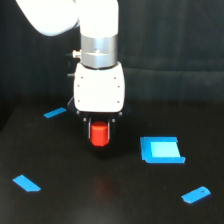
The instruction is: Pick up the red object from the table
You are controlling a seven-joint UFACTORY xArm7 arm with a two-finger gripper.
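Note:
The red object is a small red-orange block held between the two dark fingers of my gripper. The gripper hangs from the white arm body and is shut on the block from both sides. The block seems to hang a little above the black table. A faint red glow shows on the table surface below it. The fingertips are dark against the dark table and hard to make out.
Flat blue pieces lie on the table: a thin strip at the back on the exterior view's left, a large square to the right, a small piece at front left, another at front right.

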